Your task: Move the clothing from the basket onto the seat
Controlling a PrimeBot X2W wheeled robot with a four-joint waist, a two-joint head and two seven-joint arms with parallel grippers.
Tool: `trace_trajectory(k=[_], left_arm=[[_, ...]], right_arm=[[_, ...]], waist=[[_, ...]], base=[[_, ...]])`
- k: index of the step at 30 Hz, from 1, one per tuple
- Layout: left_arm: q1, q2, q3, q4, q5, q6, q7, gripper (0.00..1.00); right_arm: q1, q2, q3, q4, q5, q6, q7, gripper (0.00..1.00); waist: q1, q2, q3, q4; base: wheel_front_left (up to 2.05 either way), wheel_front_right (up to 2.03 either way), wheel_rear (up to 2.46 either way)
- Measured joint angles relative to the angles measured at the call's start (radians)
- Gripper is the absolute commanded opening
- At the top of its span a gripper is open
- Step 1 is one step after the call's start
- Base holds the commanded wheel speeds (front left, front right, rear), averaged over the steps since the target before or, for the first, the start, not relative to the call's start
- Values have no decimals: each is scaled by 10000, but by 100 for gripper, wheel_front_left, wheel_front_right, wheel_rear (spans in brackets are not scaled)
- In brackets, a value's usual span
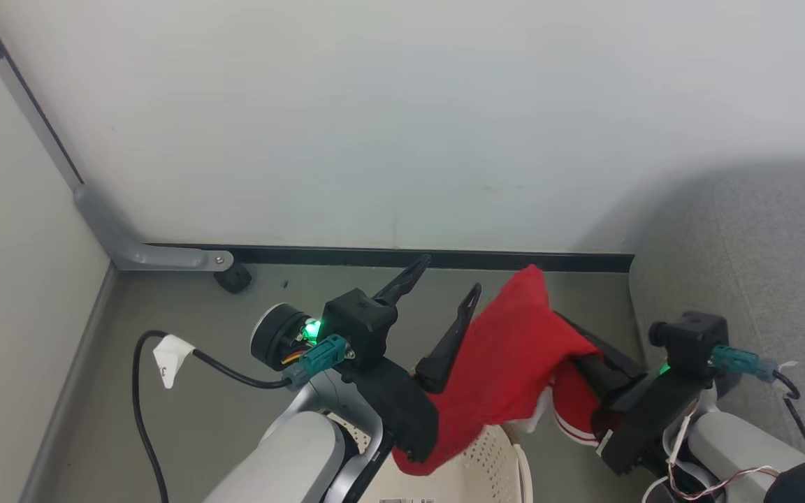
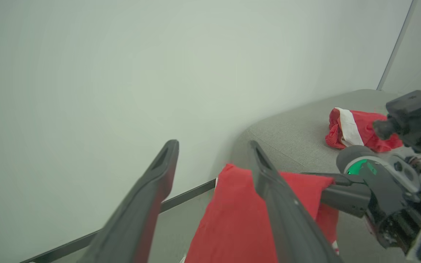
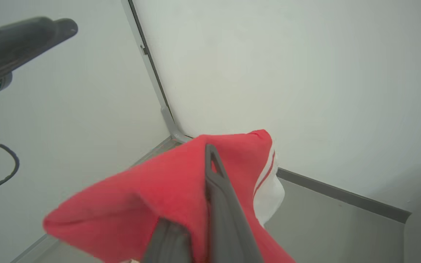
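Right fingers (image 3: 218, 204) pinch red garment (image 1: 507, 363); left fingers (image 2: 148, 204) splayed wide

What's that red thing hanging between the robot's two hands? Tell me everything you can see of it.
The red garment is soft cloth with a white edge striped in red. It hangs crumpled in the air, peaked on top, pinched in the shut right hand. The open left hand stands beside it; contact is unclear. Its lower end hangs above the cream basket.

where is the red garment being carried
Centre of the head view, the red garment hangs from the shut right hand above the basket, beside the open left hand.
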Motion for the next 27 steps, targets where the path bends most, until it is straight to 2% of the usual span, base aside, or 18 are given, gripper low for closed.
trace_trajectory(k=[15, 27], left_arm=[[770, 525, -115, -637, 0, 2, 73, 100], [1040, 796, -128, -1058, 2, 88, 86, 100]], right_arm=[[519, -786, -1360, -462, 247, -19, -174, 0], [1167, -1371, -2510, -1448, 244, -370, -176, 0]], waist=[[0, 0, -134, -1014], [0, -1, -178, -2196]], base=[[0, 0, 0], [0, 0, 0]])
